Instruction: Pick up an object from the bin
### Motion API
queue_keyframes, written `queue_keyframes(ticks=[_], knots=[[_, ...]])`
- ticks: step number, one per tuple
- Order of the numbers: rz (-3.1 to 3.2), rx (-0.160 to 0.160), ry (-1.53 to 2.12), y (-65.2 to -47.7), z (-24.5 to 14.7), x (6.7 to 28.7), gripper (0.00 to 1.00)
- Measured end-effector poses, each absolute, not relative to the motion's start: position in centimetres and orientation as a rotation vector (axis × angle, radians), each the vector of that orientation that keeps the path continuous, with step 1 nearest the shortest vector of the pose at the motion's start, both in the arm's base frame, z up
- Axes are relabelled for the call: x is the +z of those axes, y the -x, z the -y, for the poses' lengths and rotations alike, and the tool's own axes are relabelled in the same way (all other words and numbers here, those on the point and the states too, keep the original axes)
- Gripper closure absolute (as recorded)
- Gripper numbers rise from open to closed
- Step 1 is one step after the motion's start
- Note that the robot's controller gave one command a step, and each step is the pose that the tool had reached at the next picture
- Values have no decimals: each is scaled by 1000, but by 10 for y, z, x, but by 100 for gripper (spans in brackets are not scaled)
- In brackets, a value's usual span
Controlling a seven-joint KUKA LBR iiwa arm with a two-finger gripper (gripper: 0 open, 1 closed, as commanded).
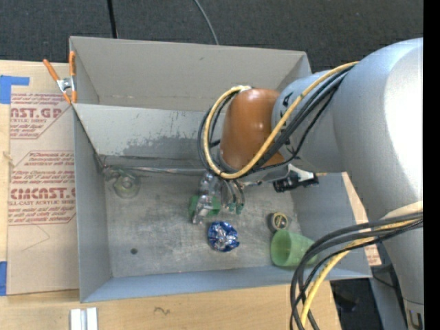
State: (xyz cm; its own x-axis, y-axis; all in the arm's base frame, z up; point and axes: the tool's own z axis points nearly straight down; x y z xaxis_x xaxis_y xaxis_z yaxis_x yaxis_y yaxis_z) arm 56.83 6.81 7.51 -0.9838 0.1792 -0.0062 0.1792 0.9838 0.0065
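The claw (pixel 217 202) hangs low over the bin (pixel 144 243) floor; I cannot tell whether it is apart or together. Just nearside of it, apart, lies a crumpled blue-and-white ball (pixel 223 236), roundish, with no clear long axis.

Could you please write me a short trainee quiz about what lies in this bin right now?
1. True or false: the green cup lies against the view's left wall of the bin.
2. Which lies nearest the gripper? A) blue-and-white crumpled thing B) clear round thing C) green cup
3. Fill in: the small ring lies close beside the green ____.
Key: 1 false; 2 A; 3 cup.
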Motion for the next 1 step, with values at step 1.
queue_keyframes(ticks=[1], knots=[[-3130,2,-88,-576,-73,231,100]])
